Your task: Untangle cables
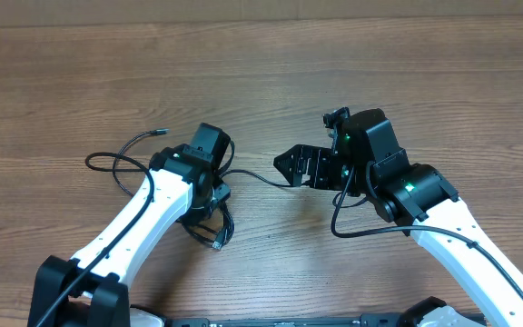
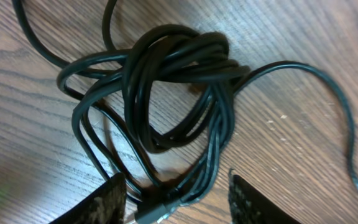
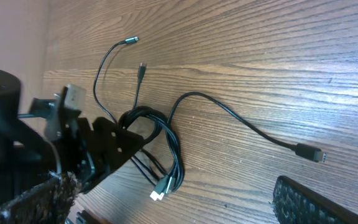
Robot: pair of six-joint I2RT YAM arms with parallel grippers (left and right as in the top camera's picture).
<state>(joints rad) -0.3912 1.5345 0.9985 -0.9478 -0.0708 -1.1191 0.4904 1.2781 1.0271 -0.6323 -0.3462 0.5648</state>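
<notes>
1. Several thin black cables (image 2: 179,93), looped into one loose knot on the wooden table (image 1: 261,54), directly below the left gripper (image 2: 176,205). One silvery tip (image 3: 131,40) trailing off on the far side.
2. One long strand (image 3: 241,124) leading out of the knot toward the right gripper (image 1: 289,165) and ending in a small plug (image 3: 308,152).
3. Handling, as judged: light, soft and pliable, with some stiffness to keep a shape. Smooth jacket, probably slippery in a shallow pinch. Loops likely to drag along together under a pull on any one of them (friction inside the knot).
4. Best hold, as judged: a single strand just beside the knot, or the plug of the long strand. Not the whole bundle at once.
5. Left gripper: roughly half open, fingers (image 2: 107,202) on either side of the knot's lower loops, with a plug end between them. No firm clamp evident.
6. Right gripper: spread wide and empty, just beside the long strand's plug, with no contact evident.
</notes>
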